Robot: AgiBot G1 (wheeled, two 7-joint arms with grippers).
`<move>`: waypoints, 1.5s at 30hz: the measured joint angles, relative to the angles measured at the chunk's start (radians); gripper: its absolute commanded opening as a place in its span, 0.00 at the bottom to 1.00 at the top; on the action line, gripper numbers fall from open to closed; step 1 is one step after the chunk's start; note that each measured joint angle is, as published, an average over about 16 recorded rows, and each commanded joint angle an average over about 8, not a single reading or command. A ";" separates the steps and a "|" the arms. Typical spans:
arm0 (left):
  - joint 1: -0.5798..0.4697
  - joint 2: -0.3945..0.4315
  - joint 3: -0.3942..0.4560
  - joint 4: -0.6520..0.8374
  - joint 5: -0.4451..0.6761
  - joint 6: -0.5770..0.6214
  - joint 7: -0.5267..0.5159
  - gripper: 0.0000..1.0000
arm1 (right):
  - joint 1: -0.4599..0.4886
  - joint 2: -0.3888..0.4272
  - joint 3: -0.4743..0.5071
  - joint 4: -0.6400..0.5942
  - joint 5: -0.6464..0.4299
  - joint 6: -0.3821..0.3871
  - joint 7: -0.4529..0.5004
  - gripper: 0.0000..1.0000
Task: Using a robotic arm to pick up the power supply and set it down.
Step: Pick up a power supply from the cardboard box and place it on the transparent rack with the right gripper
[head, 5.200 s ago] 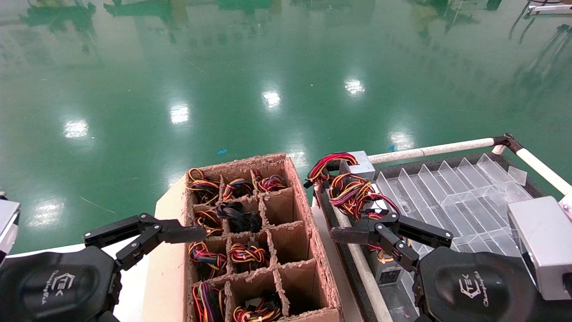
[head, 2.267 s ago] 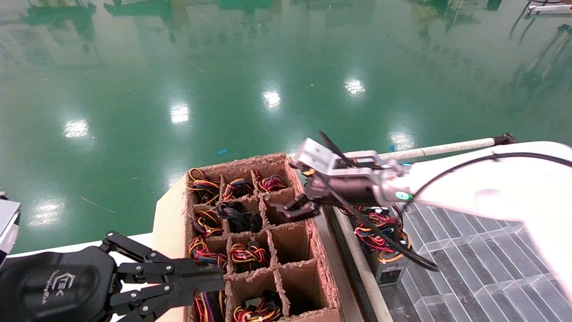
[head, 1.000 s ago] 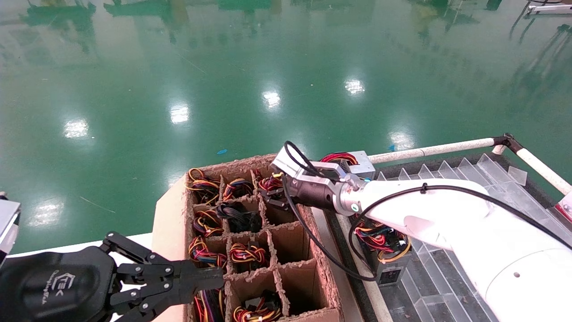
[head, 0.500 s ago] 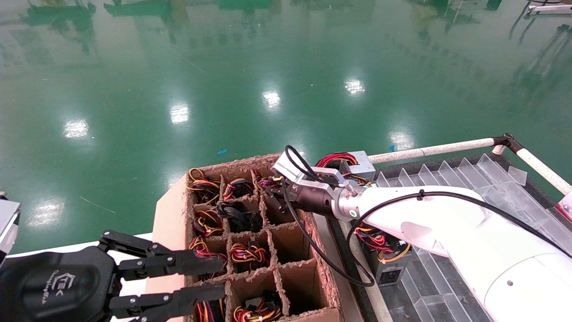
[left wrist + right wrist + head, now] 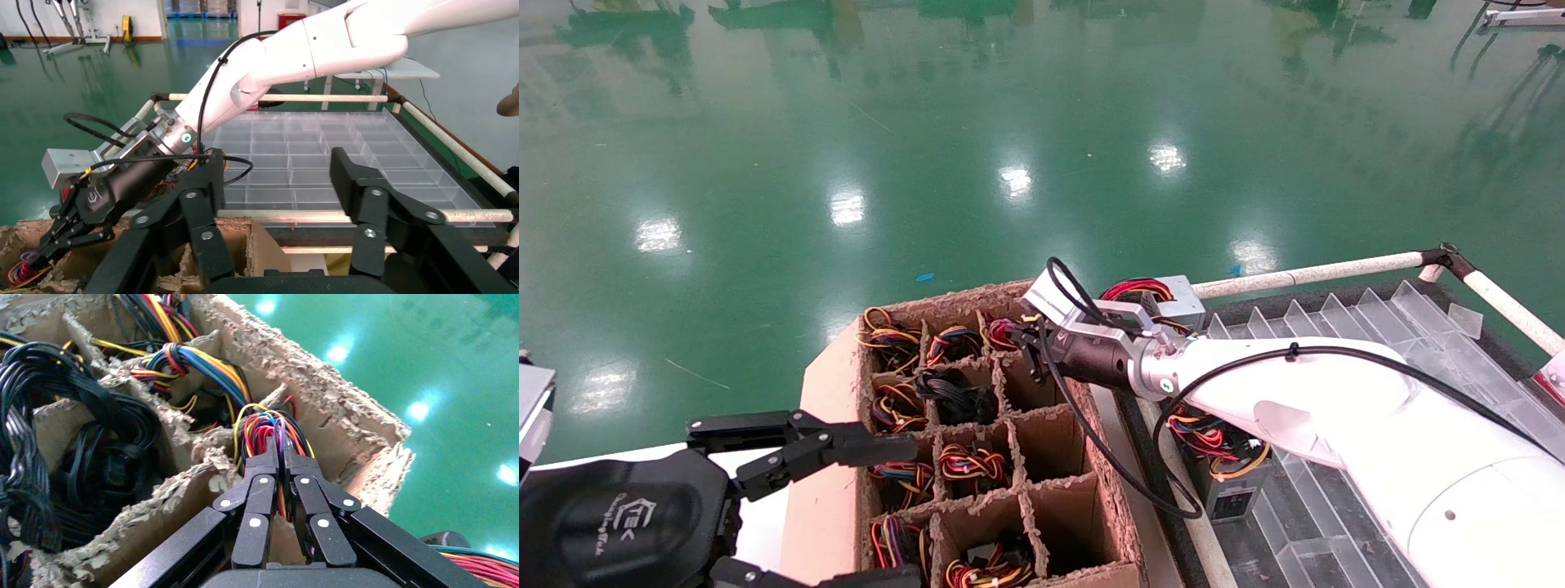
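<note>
My right gripper has closed its jaws on the power supply wires at the box's 1 o'clock cell; lifting follows. Left gripper idles, jaws spread.

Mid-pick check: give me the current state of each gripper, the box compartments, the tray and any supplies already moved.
Right black two-finger gripper: shut on the coloured wire bundle in the far right cell.
Left black two-finger gripper: open, idle at the box's near left.
Brown cardboard divider box: right column empty apart from the gripped cell.
Clear plastic divider tray: mostly empty.
Grey metal power supply: resting in the tray.
</note>
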State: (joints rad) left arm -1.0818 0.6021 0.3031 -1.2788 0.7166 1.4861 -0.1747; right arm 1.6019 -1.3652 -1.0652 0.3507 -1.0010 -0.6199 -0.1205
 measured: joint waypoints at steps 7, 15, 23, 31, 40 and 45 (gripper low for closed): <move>0.000 0.000 0.000 0.000 0.000 0.000 0.000 1.00 | 0.019 0.001 -0.010 -0.010 0.055 -0.003 -0.004 0.00; 0.000 0.000 0.001 0.000 0.000 0.000 0.000 1.00 | 0.054 0.006 0.000 -0.033 0.131 -0.030 -0.009 0.00; 0.000 0.000 0.001 0.000 -0.001 0.000 0.001 1.00 | 0.105 0.016 0.030 -0.078 0.211 -0.100 -0.022 0.00; 0.000 -0.001 0.001 0.000 -0.001 -0.001 0.001 1.00 | 0.166 0.044 0.077 -0.130 0.291 -0.228 -0.041 0.00; 0.000 -0.001 0.002 0.000 -0.001 -0.001 0.001 1.00 | 0.240 0.120 0.129 -0.166 0.367 -0.439 -0.059 0.00; 0.000 -0.001 0.002 0.000 -0.001 -0.001 0.001 1.00 | 0.282 0.182 0.146 -0.178 0.390 -0.574 -0.063 0.00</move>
State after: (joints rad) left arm -1.0822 0.6013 0.3051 -1.2788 0.7152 1.4853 -0.1738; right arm 1.8841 -1.1836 -0.9197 0.1730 -0.6106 -1.1939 -0.1836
